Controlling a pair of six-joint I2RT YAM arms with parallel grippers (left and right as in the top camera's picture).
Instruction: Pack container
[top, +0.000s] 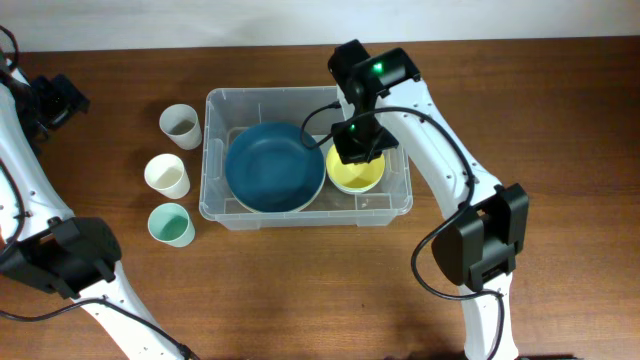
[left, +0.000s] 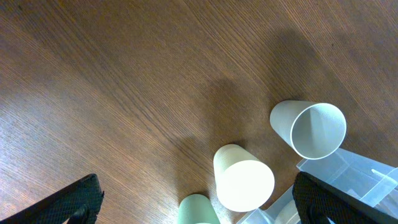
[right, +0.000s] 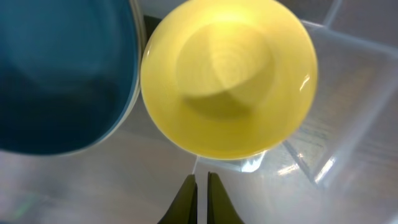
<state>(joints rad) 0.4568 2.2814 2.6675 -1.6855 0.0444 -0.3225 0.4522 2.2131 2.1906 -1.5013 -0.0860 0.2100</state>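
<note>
The clear plastic container (top: 305, 218) stands at the middle of the table. Inside it lie a large blue bowl (top: 275, 165) on the left and a small yellow bowl (top: 357, 178) on the right. My right gripper (top: 358, 140) hangs over the yellow bowl. In the right wrist view its fingers (right: 201, 180) are shut and empty, just short of the yellow bowl (right: 227, 74), with the blue bowl (right: 62, 74) beside it. My left gripper (top: 60, 100) is open and empty at the far left, above the table; its wide-apart jaws (left: 208, 199) frame the cups.
Three cups stand left of the container: a grey-white one (top: 180, 125), a cream one (top: 168, 175) and a green one (top: 171, 224). They also show in the left wrist view: grey-white (left: 311, 127), cream (left: 244, 180), green (left: 198, 210), next to a container corner (left: 367, 177).
</note>
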